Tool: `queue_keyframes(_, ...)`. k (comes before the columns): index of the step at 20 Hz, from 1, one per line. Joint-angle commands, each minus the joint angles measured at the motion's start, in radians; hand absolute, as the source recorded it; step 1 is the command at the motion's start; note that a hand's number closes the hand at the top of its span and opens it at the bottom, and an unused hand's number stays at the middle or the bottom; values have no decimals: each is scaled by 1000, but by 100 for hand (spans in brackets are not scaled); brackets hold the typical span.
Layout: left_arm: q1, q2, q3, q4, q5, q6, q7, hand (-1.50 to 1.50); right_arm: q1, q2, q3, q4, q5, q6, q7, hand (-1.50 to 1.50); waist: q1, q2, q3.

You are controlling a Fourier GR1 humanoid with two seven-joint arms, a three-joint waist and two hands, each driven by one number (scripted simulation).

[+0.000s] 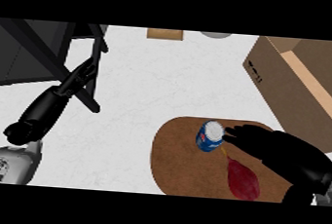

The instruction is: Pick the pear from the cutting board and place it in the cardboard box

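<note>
1. Lowest in the frame, the dark red pear (243,182) lies on the round cutting board (176,163), ungrasped.
2. Above it, the right robot hand (275,146) is stretched out beside a blue can (210,135); holding nothing, it could knock the can over.
3. At left, the left robot hand (22,128) hangs curled and idle.
4. The cardboard box (300,89) at upper right could be clipped at its rim.

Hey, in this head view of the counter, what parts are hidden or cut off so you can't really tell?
- Right hand: fingers blend together; grip unclear.
- Pear: lower end cut by the bottom edge.
- Cardboard box: runs off right; inside only partly visible.
- Cutting board: partly under the hand.
- Left hand: fingers indistinct.
</note>
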Motion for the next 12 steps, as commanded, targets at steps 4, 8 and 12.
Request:
queue_keyframes(4, -1, -43, 20, 25, -60, 14, 5, 0, 14, 58, 27, 89, 143, -53, -77, -150, -1, 5, -3)
queue_keyframes(8, -11, -19, 72, 13, -29, -37, 13, 0, 47, 57, 7, 146, 167, -95, -184, -150, -2, 6, -2)
queue_keyframes(12, 16, -47, 58, -20, -73, -19, 12, 0, 64, 101, 33, 150, 219, -90, -165, -150, -2, 5, -3)
